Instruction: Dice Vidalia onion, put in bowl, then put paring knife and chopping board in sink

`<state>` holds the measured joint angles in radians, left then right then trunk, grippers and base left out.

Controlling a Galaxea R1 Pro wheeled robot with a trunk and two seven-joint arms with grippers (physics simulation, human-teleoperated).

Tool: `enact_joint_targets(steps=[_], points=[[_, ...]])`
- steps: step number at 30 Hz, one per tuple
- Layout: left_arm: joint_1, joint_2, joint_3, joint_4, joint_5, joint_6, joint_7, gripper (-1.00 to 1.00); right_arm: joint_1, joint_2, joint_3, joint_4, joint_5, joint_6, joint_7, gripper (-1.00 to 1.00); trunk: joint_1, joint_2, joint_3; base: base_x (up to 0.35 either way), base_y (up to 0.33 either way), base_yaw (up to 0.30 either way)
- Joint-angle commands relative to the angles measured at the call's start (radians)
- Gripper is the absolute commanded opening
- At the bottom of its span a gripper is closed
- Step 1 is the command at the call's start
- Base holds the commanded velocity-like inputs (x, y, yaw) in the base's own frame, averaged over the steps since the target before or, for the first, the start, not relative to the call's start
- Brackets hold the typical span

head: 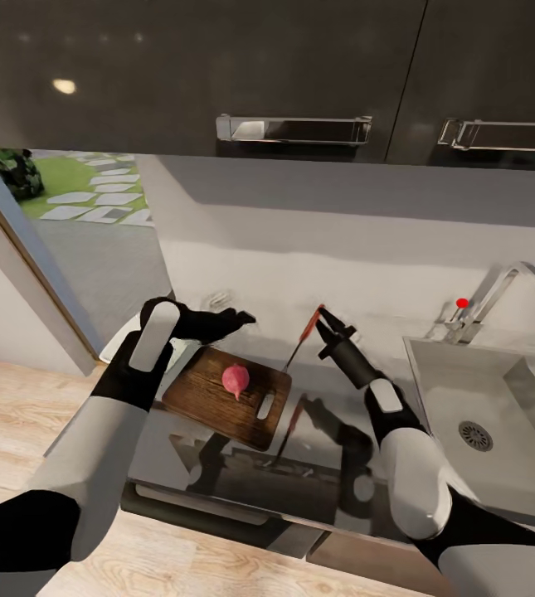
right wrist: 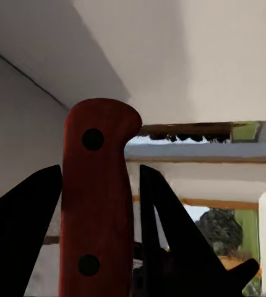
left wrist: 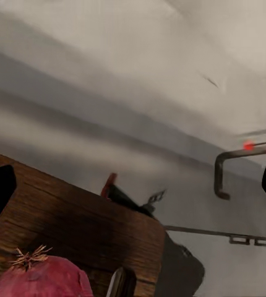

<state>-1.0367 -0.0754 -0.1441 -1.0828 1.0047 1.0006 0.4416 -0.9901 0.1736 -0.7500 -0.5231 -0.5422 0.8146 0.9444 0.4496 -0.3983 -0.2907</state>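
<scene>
While the onion [head: 235, 379] is sitting on the board [head: 209, 398], the right gripper [head: 321, 319] is clenching the knife [head: 303, 335] just beside the board, readying to dice; the left gripper [head: 232, 317] is hanging open.

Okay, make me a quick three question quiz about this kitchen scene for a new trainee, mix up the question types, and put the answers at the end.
1. True or false: the Vidalia onion lies in the sink.
2. Which gripper holds the paring knife? A) left gripper B) right gripper C) neither
3. Fill in: the knife's handle is coloured ____.

Key
1. False: it rests on the chopping board, on the countertop.
2. B: its fingers close on the handle, blade pointing down toward the board's edge.
3. Red.
</scene>
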Motion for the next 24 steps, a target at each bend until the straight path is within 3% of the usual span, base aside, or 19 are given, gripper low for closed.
enact_joint_targets(steps=[1, 3, 6, 9, 13, 15, 16, 19, 21, 22, 24], points=[[0.001, 0.0, 0.008, -0.013, 0.011, 0.001, 0.011, 1.0, -0.003, 0.001, -0.006, 0.025, -0.027, 0.004, 0.001, -1.0, 0.001, -0.002, -0.002, 0.0, 0.0, 0.0], [0.002, -0.001, 0.017, -0.027, 0.013, 0.001, 0.011, 1.0, -0.005, 0.001, -0.006, 0.059, -0.07, 0.002, -0.019, -1.0, 0.001, -0.002, -0.002, 0.0, 0.0, 0.0], [0.001, -0.009, 0.021, -0.034, 0.014, 0.001, 0.01, 1.0, -0.011, 0.001, -0.006, 0.083, -0.113, -0.026, -0.114, -1.0, 0.001, -0.002, -0.002, 0.0, 0.0, 0.0], [0.0, -0.016, 0.023, -0.038, 0.015, 0.001, 0.009, 1.0, -0.021, 0.001, -0.005, 0.094, -0.18, -0.065, -0.162, -1.0, 0.001, -0.002, -0.002, 0.0, 0.0, 0.0], [0.038, -0.033, 0.028, -0.109, 0.013, 0.0, 0.019, 1.0, -0.049, 0.001, -0.005, 0.152, -0.207, -0.084, -0.176, -1.0, 0.001, -0.002, -0.002, 0.0, 0.0, 0.0], [0.068, -0.041, 0.049, -0.159, 0.014, -0.001, 0.051, 1.0, -0.056, 0.001, -0.005, 0.164, -0.21, -0.093, -0.178, -1.0, 0.001, -0.002, -0.002, 0.0, 0.0, 0.0], [0.126, -0.05, 0.081, -0.243, 0.038, -0.004, 0.111, 1.0, -0.075, 0.001, -0.005, 0.187, -0.212, -0.1, -0.18, -1.0, 0.001, -0.002, -0.002, 0.0, 0.0, 0.0], [0.187, -0.059, 0.114, -0.339, 0.103, -0.031, 0.189, 1.0, -0.086, 0.001, -0.005, 0.221, -0.212, -0.105, -0.18, -1.0, 0.001, -0.002, -0.002, 0.0, 0.0, 0.0], [0.208, -0.061, 0.122, -0.383, 0.14, -0.046, 0.229, 1.0, -0.088, 0.001, -0.005, 0.232, -0.212, -0.106, -0.18, -1.0, 0.001, -0.002, -0.002, 0.0, 0.0, 0.0], [0.22, -0.06, 0.126, -0.418, 0.181, -0.056, 0.265, 1.0, -0.089, 0.001, -0.005, 0.24, -0.211, -0.107, -0.18, -1.0, 0.001, -0.002, -0.002, 0.0, 0.0, 0.0], [0.225, -0.059, 0.128, -0.441, 0.196, -0.06, 0.28, 1.0, -0.089, 0.001, -0.005, 0.245, -0.211, -0.108, -0.18, -1.0, 0.001, -0.002, -0.002, 0.0, 0.0, 0.0]])
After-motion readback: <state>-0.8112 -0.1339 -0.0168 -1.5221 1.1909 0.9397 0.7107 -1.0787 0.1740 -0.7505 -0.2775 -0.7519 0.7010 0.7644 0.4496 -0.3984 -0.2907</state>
